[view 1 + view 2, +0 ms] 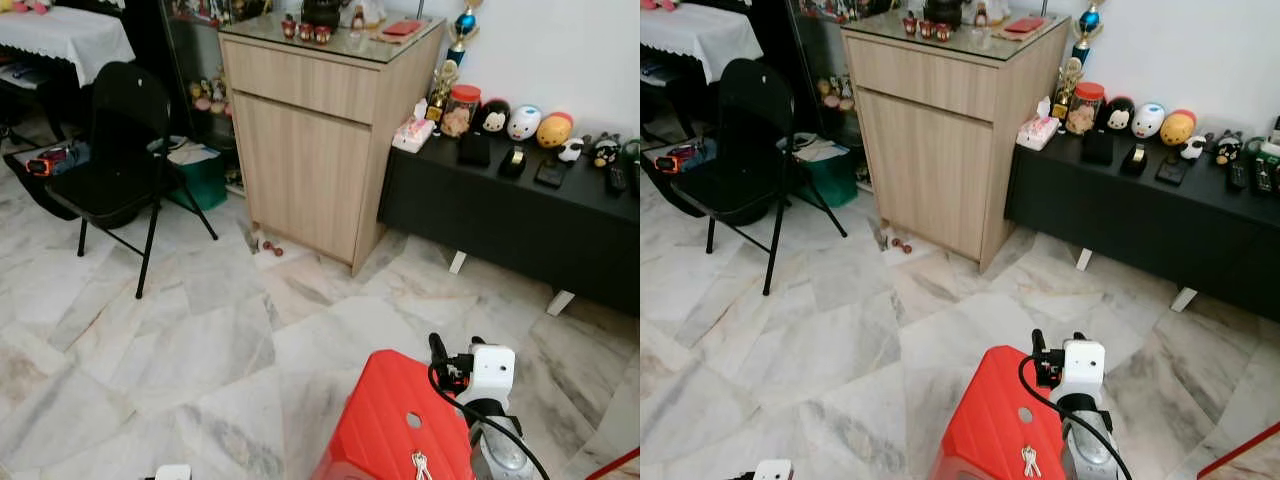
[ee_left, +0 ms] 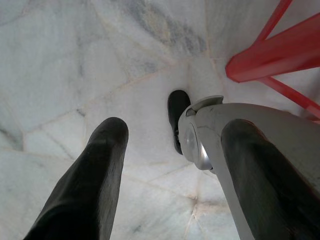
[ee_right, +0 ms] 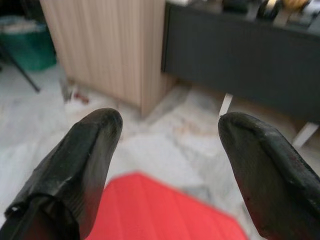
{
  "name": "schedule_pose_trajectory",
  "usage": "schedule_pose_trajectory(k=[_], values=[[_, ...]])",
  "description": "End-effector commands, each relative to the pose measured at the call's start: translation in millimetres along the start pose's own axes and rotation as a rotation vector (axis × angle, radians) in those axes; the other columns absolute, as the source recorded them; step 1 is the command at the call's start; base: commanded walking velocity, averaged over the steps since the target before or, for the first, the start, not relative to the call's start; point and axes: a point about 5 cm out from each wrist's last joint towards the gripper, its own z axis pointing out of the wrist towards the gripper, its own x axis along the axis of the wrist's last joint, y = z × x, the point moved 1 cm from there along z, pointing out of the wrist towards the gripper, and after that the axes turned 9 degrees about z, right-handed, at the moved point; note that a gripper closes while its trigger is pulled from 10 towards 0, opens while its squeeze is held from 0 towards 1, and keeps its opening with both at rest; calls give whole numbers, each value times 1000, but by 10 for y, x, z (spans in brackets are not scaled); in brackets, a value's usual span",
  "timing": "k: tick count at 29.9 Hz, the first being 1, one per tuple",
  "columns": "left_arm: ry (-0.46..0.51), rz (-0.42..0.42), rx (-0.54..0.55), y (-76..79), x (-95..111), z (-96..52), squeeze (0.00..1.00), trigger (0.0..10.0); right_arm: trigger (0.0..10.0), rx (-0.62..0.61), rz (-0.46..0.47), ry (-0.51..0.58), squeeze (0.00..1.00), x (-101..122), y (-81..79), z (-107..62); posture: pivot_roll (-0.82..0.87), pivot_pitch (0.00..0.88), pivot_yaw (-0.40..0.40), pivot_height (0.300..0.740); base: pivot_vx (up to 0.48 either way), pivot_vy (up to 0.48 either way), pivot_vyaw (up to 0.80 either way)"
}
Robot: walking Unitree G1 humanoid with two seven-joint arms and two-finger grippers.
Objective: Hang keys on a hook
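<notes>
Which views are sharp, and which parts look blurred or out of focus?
Left eye view: evenly lit and sharp, keys readable on the red stool. Right wrist view: the right hand is soft, the stool a red blur. Left wrist view: the left hand is soft, the floor tiles clearer.

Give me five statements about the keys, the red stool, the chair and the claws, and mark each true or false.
1. The keys lie on the red stool. True.
2. The right claw is shut on the keys. False: its fingers are apart and hold nothing.
3. The black chair lies tipped over. False: it stands upright.
4. The wooden cabinet stands beside a low black bench. True.
5. The left claw grips the stool. False: it hangs open above the floor.
</notes>
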Motion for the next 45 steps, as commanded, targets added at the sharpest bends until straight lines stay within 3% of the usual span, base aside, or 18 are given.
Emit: schedule_pose_trajectory(k=[1,8,15,21,33,45], values=[[-20,0,-3,24,-69,-11,0,10000,10000,-19,-7,-41,0,-70,51,-32,14,0,-58,740,0,0,0],[-22,-1,-2,43,-78,-11,0,10000,10000,-16,-3,-70,0,14,-11,118,25,0,-65,740,0,0,0],[-26,-6,1,31,-96,-16,0,10000,10000,9,-86,-243,0,-86,-83,219,28,12,-65,740,0,0,0],[-23,-10,10,-27,-94,-22,0,10000,10000,24,-83,-246,0,37,-164,357,32,18,-65,740,0,0,0],[-15,-9,8,-18,-37,-7,0,10000,10000,24,-85,-264,0,33,-166,368,36,27,-63,675,0,0,0],[-16,-7,0,12,-25,-1,0,10000,10000,26,-53,-269,0,33,-195,381,42,24,-66,675,0,0,0]])
